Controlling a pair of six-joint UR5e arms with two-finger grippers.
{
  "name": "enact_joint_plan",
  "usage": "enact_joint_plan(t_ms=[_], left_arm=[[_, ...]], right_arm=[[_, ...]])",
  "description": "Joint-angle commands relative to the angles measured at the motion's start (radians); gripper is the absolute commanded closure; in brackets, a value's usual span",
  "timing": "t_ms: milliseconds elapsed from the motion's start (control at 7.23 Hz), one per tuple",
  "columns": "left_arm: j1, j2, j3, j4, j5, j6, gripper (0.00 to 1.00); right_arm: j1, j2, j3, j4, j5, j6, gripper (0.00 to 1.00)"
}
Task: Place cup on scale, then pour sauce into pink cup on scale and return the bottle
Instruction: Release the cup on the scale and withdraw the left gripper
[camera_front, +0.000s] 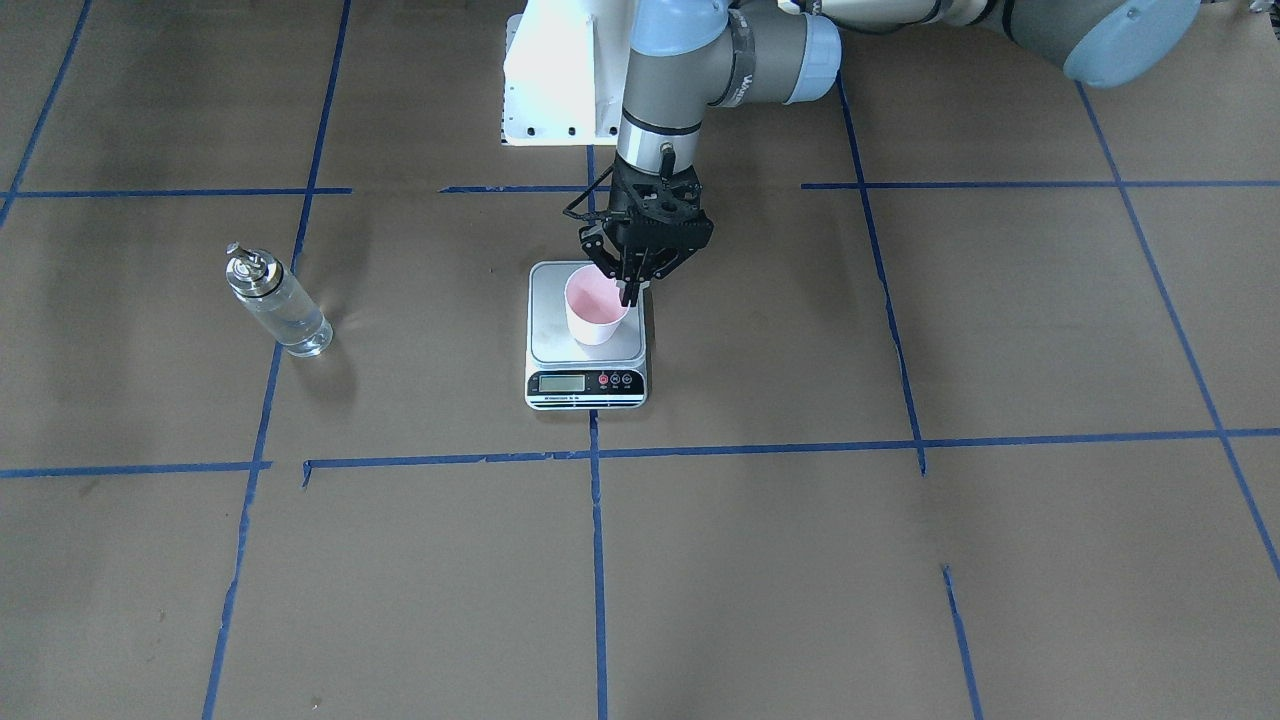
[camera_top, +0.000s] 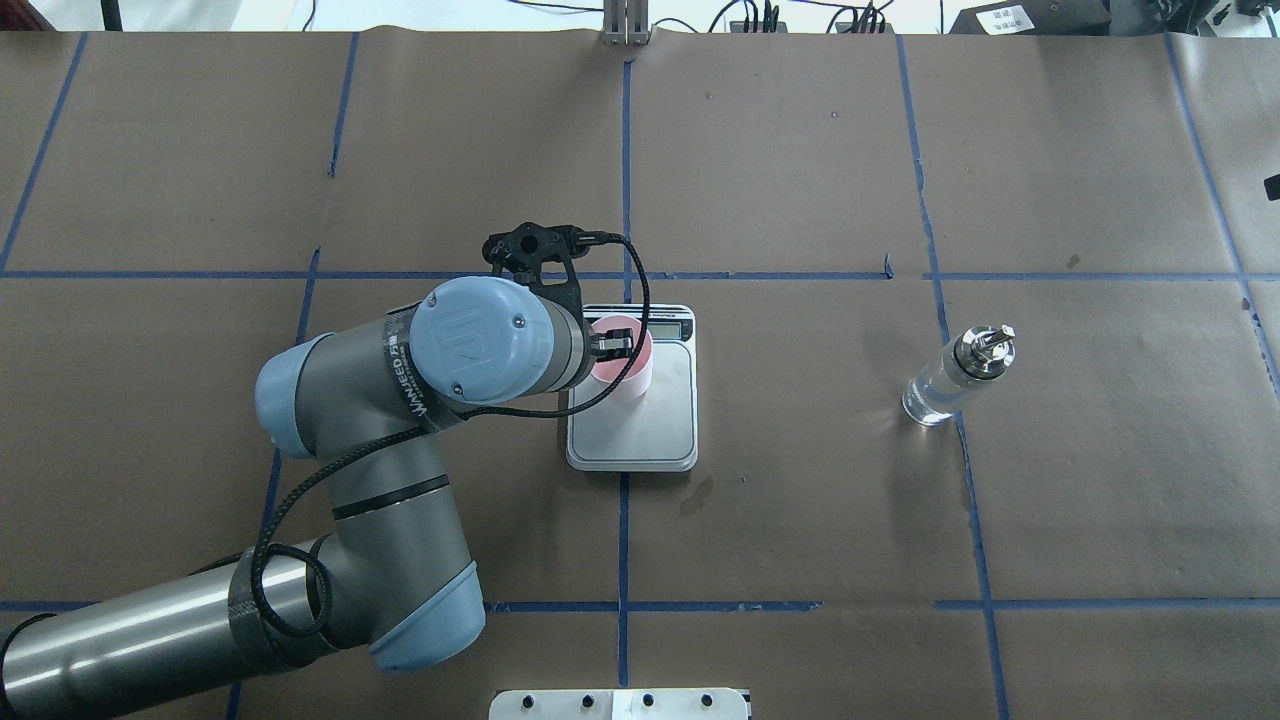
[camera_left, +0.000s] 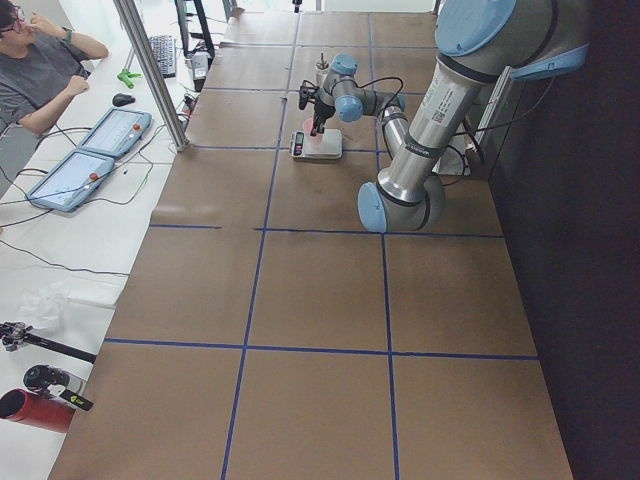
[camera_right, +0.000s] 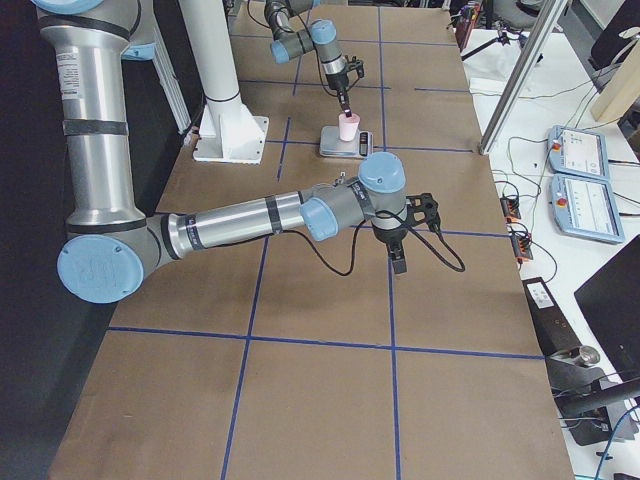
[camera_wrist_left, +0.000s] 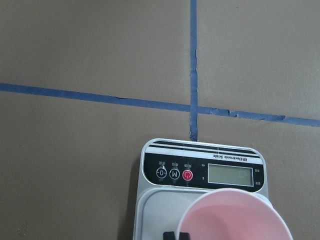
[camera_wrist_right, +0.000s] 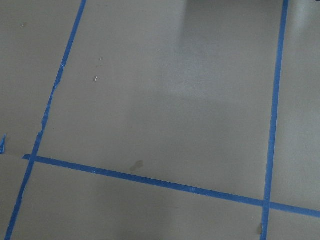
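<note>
The cup (camera_front: 597, 318), a smooth tapered shell that is pale pink inside and whitish outside, is standing upright directly under the left tool (camera_front: 631, 291). Beneath it the scale (camera_front: 586, 384) is lying flat. It has a square brushed-steel platform on a white body, and its grey display and three small round buttons are facing away from the robot. The cup is sitting on the part of the platform nearer the display.

The left tool is pointing down at a slant, its black fingers drawn almost together and pinching the cup's rim on the robot's left side. The left arm is reaching forward with its elbow bent and its wrist turned down over the scale.

The bottle (camera_front: 282, 305), a clear glass cylinder with a shiny silver spout cap, is standing upright well off to the left tool's right. It is holding colourless sauce (camera_front: 298, 328).

The right tool (camera_right: 399, 263) is hanging fingers-down over the table (camera_front: 900, 560), which is covered in matte brown paper crossed with blue tape (camera_front: 760, 446). The right arm is stretching out low and nearly level. I cannot tell how far this tool is opening.
</note>
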Motion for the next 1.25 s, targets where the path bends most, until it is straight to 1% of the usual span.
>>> enact_joint_plan(t_ms=[0,138,277,415,553,692,830,968,1107], left_arm=[[0.002,-0.002,-0.014,-0.001,-0.001,0.006,0.25],[0.002,-0.002,-0.017,-0.003,-0.002,0.009,0.0],[0.0,0.001,-0.041,-0.001,-0.007,0.018,0.0],[-0.011,0.023,-0.087,0.005,-0.009,0.102,0.0],[-0.058,0.074,-0.121,0.013,-0.056,0.2,0.0],[-0.151,0.13,-0.152,0.011,-0.129,0.319,0.0],[-0.231,0.185,-0.175,0.008,-0.175,0.446,0.0],[-0.333,0.237,-0.175,0.004,-0.232,0.598,0.0],[-0.463,0.297,-0.174,0.002,-0.316,0.801,0.0]], right_arm=[[0.001,-0.001,-0.001,0.0,-0.001,0.0,0.0],[0.0,0.0,0.0,0.0,0.0,0.0,0.0],[0.0,-0.001,0.0,0.0,0.0,0.001,0.0],[0.0,0.0,0.006,0.002,0.002,0.024,0.0],[-0.003,0.003,0.032,0.003,0.005,0.082,0.0],[-0.034,0.005,0.084,0.002,0.006,0.169,0.0],[-0.089,0.011,0.133,0.0,-0.006,0.275,0.0],[-0.139,0.014,0.173,0.0,-0.012,0.355,0.0],[-0.185,0.013,0.233,-0.003,-0.044,0.436,0.0]])
